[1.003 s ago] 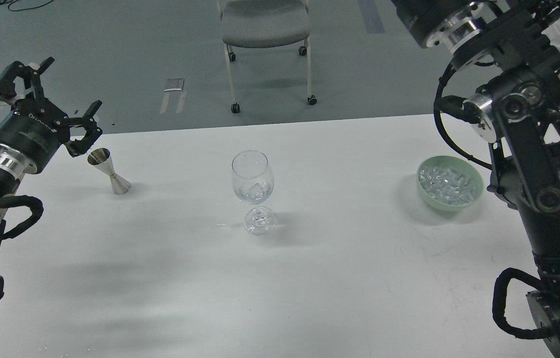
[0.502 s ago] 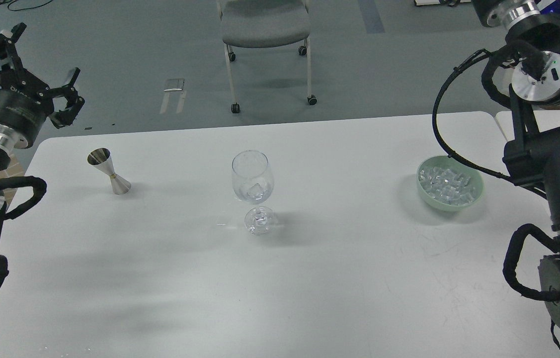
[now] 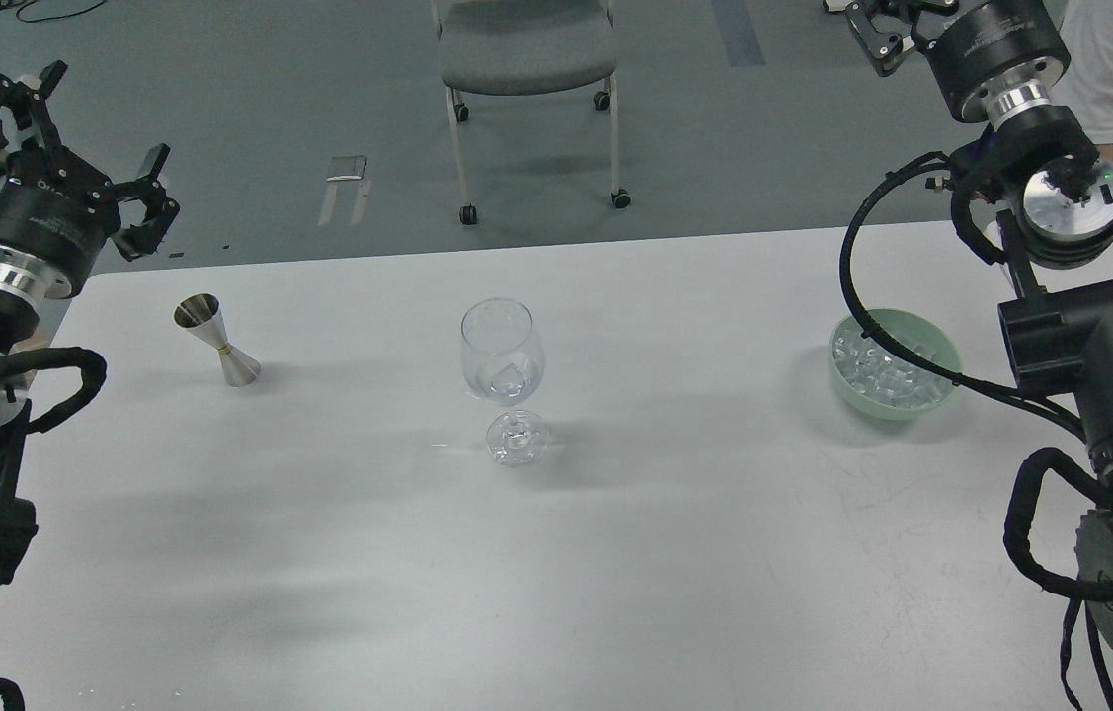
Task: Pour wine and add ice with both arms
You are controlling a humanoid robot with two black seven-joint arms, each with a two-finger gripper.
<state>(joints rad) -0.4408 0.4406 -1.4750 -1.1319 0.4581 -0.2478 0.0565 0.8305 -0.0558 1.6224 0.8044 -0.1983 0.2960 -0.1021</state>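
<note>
Shiny metal jigger (image 3: 216, 341) — clear glass goblet (image 3: 504, 375) — matt table (image 3: 556, 553).

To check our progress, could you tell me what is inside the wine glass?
The wine glass holds ice low in its bowl. Any wine there is too clear to make out. More ice fills the green bowl.

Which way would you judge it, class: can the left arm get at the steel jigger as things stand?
Probably yes. The left gripper hangs open and empty, off the table's far left corner, and the jigger stands upright on bare table near that corner. Nothing lies between them; the wine glass stands well to the right.
</note>
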